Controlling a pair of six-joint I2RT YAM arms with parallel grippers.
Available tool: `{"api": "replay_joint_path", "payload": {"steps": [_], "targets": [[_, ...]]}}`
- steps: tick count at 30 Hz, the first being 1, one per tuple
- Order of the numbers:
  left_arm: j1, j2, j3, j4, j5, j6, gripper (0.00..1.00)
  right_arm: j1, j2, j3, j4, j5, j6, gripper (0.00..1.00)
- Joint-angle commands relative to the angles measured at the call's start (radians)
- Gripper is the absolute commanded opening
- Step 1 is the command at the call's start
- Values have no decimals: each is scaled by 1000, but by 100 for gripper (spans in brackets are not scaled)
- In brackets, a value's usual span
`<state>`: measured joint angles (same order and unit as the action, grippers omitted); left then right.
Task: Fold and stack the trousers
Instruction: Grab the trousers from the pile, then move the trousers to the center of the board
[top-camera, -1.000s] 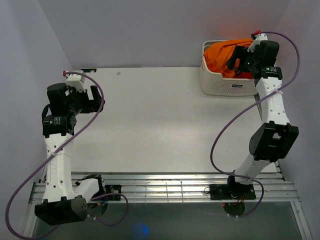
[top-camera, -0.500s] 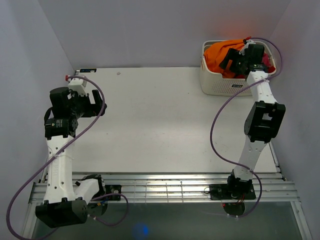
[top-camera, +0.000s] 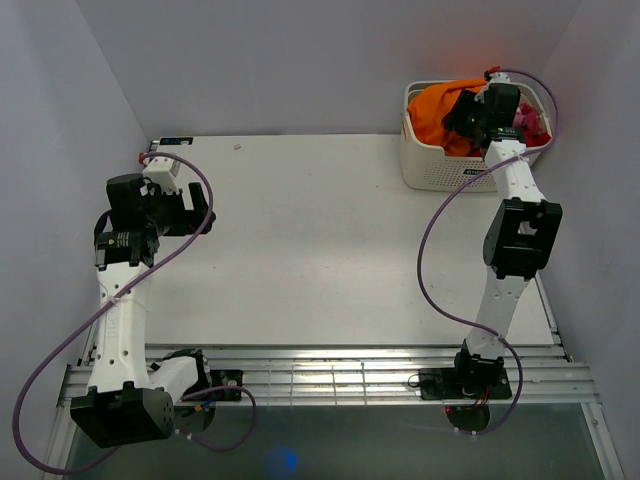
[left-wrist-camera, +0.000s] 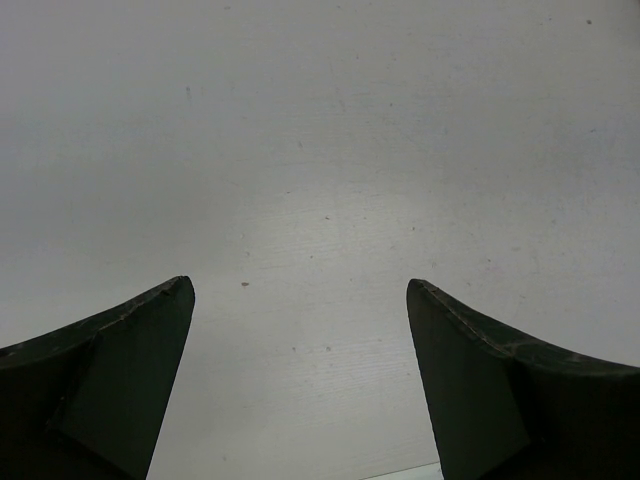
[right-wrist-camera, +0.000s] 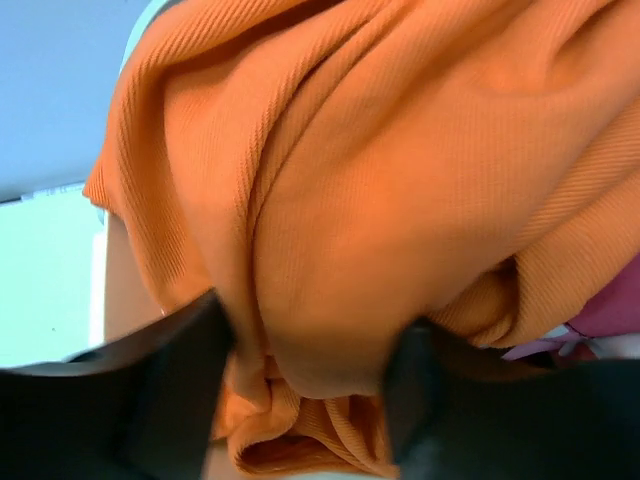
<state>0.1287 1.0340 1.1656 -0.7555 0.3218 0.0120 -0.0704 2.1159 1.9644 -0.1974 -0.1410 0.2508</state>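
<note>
Reaching into the white basket (top-camera: 440, 172) at the frame's upper right, your right gripper (right-wrist-camera: 312, 330) is closing, about half open, astride a bunched fold of the orange trousers (right-wrist-camera: 380, 200). Your left gripper (left-wrist-camera: 300, 285) hangs open and empty over the table (left-wrist-camera: 320, 150), left side.

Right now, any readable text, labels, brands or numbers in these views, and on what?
None legible.
On the front of the white perforated plastic basket, a small dark label: too small to read.
On the black joint of the left arm, a pale marking: blurred, unreadable.
On the bright-orange ribbed cloth trousers and the white table: no text in the wrist views.
</note>
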Motion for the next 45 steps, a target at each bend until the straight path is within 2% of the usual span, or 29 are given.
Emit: {"api": "replay_joint_path", "payload": {"steps": [1,2,4,5,6,17,29,35,39,44,45], "targets": [[2,-26,12,2,19,17,98,4,1,57,82,63,-13,53],[0,-31,14,4,19,20,98,3,-16,63,90,58,-15,37],[0,-35,14,2,20,20,98,1,-43,74,102,43,-19,23],[0,-37,16,2,19,16,98,1,-53,85,105,35,-22,12],[0,-38,16,2,28,5,98,1,-65,108,113,24,-22,8],[2,-66,-9,5,85,-59,98,0,-310,68,321,-55,-18,8],[2,-89,35,62,117,-136,98,1,-557,76,420,-118,-2,8],[0,-86,95,53,135,-155,98,3,-711,22,444,-224,28,8],[0,-101,108,56,149,-132,98,17,-829,-126,441,-375,47,8],[0,-117,108,47,164,-80,98,84,-1013,-497,416,-555,-16,8],[2,-118,106,41,169,-70,98,134,-1031,-539,397,-584,-40,8]]}}
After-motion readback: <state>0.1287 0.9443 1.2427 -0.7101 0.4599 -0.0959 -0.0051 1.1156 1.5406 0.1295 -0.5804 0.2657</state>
